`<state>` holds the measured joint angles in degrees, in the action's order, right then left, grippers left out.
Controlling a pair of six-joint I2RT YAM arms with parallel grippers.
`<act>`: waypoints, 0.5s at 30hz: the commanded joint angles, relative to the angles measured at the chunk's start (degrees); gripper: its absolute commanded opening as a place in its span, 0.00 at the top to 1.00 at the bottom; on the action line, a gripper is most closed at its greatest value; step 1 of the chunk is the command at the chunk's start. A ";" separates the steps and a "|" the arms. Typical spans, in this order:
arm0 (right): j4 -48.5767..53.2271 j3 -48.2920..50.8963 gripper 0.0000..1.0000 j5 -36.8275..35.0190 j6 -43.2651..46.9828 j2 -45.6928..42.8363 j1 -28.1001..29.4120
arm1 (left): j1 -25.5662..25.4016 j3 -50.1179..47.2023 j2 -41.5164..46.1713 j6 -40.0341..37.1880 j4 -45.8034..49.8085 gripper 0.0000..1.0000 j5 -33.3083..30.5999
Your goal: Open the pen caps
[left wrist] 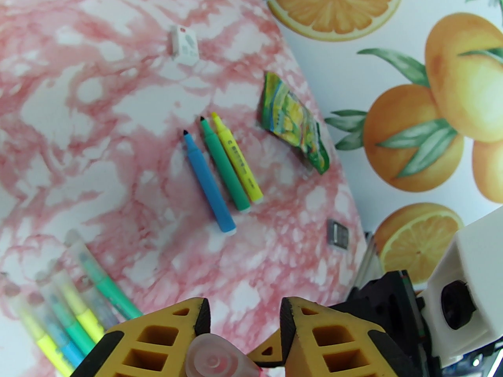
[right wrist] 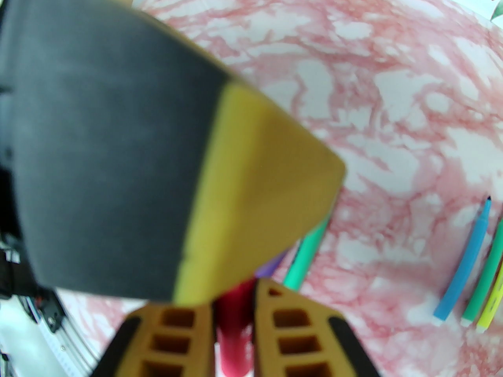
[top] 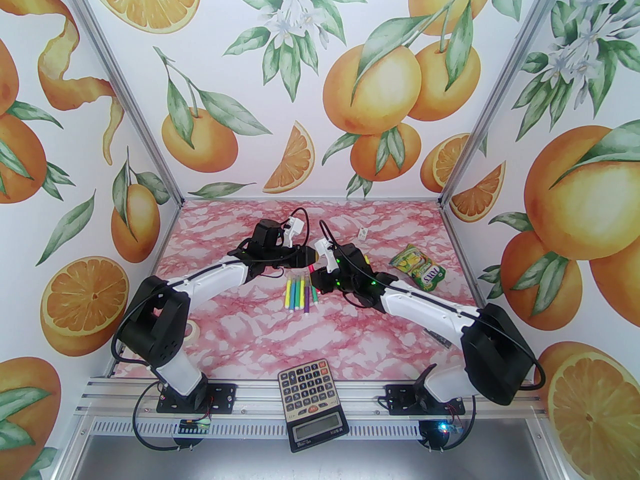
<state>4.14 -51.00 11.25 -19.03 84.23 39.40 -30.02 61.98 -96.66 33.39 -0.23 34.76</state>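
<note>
1. Pink cap: it sits low between the yellow fingers of the left gripper, its end toward the lens. A gap shows at the fingertips, and we cannot tell whether they press the cap.
2. Pink pen: the right gripper pinches its barrel, jaws tight on it. From the top we see both grippers meeting tip to tip over mid-table, the pen between them.
3. Capped pens: a row lying side by side on the table, just nearer the arm bases than the grippers. Yellow, green, blue and purple are among them.
4. Three bare-tipped pens lie side by side, apart from the row: blue pen, green pen, yellow pen.
5. Pouch: green-yellow, near the yellow pen's tip and apart from it. White block: farther off.
6. Calculator: at the near edge, between the arm bases. Tape roll: beside the left arm.
</note>
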 commanded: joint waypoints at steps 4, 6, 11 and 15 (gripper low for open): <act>-1.94 1.25 0.82 0.63 0.55 -1.09 0.02 | -0.28 2.62 -0.52 0.73 -1.98 0.78 1.99; -1.92 1.43 0.82 0.53 0.63 -0.92 -0.01 | -0.29 2.70 -0.69 0.91 -1.97 0.79 2.21; -2.21 1.76 0.79 0.20 0.66 -0.51 -0.02 | -0.21 2.98 -0.72 1.29 -2.19 0.81 2.64; -3.30 2.33 0.66 0.27 0.53 -0.10 0.05 | -0.21 3.14 -0.81 1.94 -2.87 0.86 3.37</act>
<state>2.66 -49.87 11.20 -18.74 84.03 39.40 -30.06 62.78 -96.92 34.70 -0.32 36.42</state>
